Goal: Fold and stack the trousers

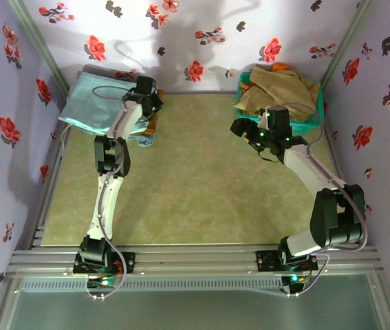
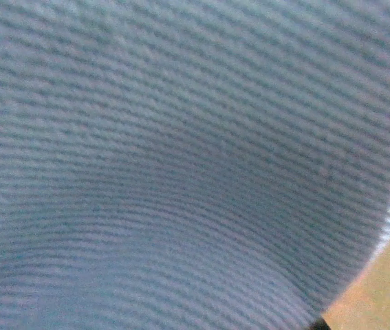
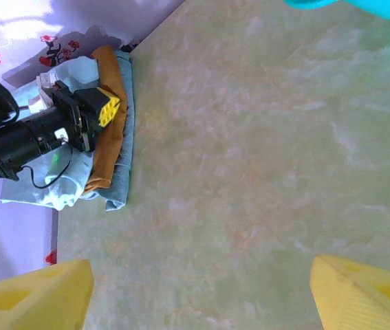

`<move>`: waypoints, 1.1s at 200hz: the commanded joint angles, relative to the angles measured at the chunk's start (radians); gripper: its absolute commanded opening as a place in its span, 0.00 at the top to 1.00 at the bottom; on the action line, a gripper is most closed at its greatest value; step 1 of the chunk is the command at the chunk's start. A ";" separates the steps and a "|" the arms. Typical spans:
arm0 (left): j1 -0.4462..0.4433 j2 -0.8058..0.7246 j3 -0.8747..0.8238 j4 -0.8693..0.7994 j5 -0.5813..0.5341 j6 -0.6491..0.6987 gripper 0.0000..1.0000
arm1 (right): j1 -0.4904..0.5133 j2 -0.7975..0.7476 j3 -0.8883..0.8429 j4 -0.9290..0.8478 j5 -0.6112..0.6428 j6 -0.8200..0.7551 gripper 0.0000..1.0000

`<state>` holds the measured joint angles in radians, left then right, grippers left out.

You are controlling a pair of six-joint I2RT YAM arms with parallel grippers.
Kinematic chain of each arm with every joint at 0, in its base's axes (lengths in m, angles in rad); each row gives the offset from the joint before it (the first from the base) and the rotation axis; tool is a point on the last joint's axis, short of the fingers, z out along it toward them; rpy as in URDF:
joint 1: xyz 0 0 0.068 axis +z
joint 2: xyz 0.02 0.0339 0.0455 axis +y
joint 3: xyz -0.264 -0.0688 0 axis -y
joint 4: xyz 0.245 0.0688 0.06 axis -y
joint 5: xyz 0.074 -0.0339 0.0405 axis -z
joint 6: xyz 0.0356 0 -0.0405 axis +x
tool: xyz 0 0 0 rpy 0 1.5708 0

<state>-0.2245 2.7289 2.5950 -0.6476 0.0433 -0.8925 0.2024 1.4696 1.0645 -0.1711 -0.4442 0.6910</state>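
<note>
Top camera looks steeply down over the whole pale green marbled table [image 1: 195,199]. Left wrist camera is pressed close against folded pale blue-grey trousers [image 2: 181,165] at ten o'clock; right wrist camera faces that corner from across the table.

Thin blue-grey cloth of the trousers [image 2: 181,165] shows a fine ribbed, matt weave, against a plain mustard-brown cloth [image 3: 110,130], a smooth marbled tabletop [image 3: 263,172] with a faint sheen and a basket [image 1: 308,126] of moulded teal plastic.

No legible text, label, brand, number or sign in all 3 views, flowered walls [image 1: 181,34] patterned only, trousers [image 1: 88,103] and table [image 1: 195,179] unmarked.
</note>
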 commanded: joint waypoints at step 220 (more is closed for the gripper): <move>-0.330 -1.818 -1.586 0.250 -0.582 0.519 0.00 | 0.053 -0.716 -0.228 -0.033 0.710 -0.323 0.01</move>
<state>-0.5560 1.0225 1.1378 -0.2417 -0.0540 -0.4938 0.2428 0.7345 0.9226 -0.3138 0.0189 0.5034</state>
